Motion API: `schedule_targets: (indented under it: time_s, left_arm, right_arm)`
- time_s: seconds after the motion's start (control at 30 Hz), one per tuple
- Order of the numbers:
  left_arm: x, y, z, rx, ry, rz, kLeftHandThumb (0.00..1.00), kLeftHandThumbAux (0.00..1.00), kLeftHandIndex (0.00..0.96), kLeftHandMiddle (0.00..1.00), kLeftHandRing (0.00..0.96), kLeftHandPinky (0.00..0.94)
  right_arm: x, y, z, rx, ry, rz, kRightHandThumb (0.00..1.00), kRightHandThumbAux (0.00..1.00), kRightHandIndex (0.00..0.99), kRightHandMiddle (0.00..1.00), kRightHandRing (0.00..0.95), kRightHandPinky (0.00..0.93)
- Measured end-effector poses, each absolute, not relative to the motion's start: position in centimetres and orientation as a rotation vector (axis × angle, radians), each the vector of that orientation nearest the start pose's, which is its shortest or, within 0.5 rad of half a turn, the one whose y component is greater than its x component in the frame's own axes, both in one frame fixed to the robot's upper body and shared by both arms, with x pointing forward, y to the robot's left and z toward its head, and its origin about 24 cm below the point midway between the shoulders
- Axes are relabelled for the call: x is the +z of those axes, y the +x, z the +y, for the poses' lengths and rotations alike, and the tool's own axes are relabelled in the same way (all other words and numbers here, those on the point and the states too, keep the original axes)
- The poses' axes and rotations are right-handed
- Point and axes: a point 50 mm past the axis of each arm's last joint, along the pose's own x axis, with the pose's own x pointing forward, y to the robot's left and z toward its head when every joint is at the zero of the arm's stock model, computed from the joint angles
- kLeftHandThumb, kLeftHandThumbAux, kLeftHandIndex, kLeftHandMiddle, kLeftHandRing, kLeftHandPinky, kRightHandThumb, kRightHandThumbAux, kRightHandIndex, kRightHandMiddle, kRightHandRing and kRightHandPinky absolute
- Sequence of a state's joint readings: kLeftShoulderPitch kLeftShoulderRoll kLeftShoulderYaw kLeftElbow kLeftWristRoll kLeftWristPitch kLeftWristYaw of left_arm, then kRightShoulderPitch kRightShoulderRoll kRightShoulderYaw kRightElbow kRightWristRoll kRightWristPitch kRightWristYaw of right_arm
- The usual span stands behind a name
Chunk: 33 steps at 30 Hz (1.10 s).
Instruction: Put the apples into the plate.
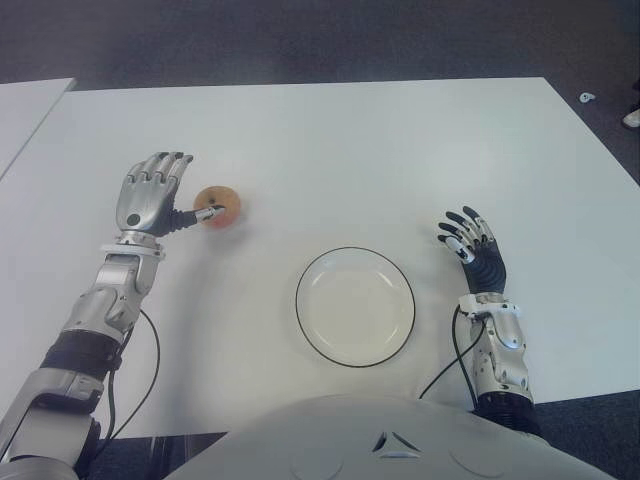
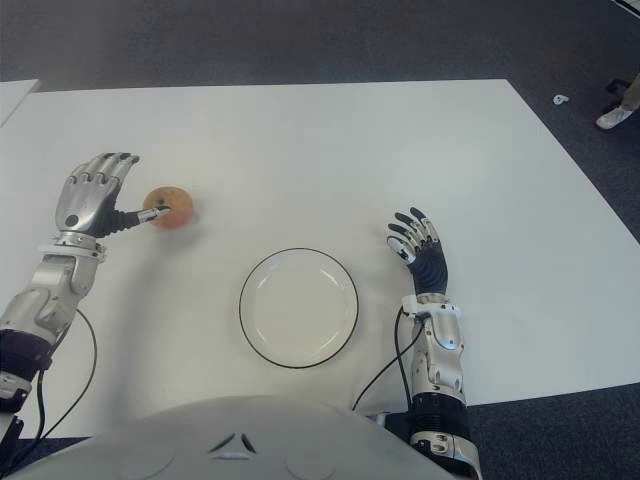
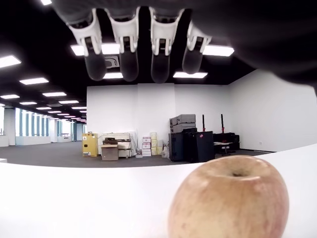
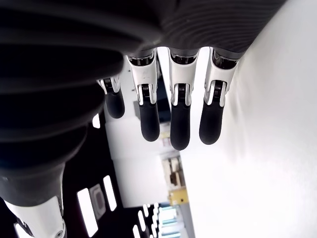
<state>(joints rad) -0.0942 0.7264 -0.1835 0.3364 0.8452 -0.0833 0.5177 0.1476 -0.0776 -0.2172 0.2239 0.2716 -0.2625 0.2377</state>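
One apple [image 1: 219,206], yellowish with a red blush, sits on the white table [image 1: 330,150] left of centre. My left hand [image 1: 155,192] is just left of it, fingers spread and extended, thumb tip reaching over the apple. In the left wrist view the apple [image 3: 230,198] stands upright below the straight fingers [image 3: 126,49], not enclosed. A white plate [image 1: 355,306] with a dark rim lies empty near the table's front, right of the apple. My right hand [image 1: 468,240] shows right of the plate, fingers relaxed and holding nothing.
The table's front edge runs just above my torso [image 1: 400,440]. A second white table [image 1: 25,110] shows at the far left. Dark floor [image 1: 300,40] lies beyond the far edge, with a small white object [image 1: 587,97] at the right.
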Motion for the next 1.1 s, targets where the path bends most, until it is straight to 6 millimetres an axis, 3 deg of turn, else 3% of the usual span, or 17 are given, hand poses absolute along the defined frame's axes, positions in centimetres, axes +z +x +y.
schedule_targets:
  time_s: [0.37,1.1]
  left_arm:
    - [5.3,27.2,26.7,0.122,1.547,-0.219,0.307,0.226,0.124,0.13,0.126,0.163]
    - [5.0,28.1,25.8,0.072,1.524,-0.226,0.29,0.231,0.119,0.129,0.123,0.163]
  right_arm:
    - [-1.0,20.3,-21.9,-0.083,0.153,0.037,0.495,0.735,0.124,0.231,0.251,0.286]
    - [-0.9,19.5,-21.6,-0.106,0.159,0.034,0.517,0.739,0.126,0.243,0.257,0.291]
